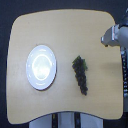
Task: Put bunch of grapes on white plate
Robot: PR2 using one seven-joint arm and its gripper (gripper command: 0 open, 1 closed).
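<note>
The grey metal jaws [106, 39] hover at the tan wooden surface's [65, 35] edge; their opening cannot be told. The dark purple bunch of grapes [80, 74] lies well below-left of them, the round glossy white plate [41, 67] farther left.

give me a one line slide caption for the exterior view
Grapes lie beside the empty white plate; gripper waits at table edge.

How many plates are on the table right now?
1. The white plate sits on the table toward the exterior view's left, apart from the bunch of grapes to its right. Nothing seems to hide another.
</note>
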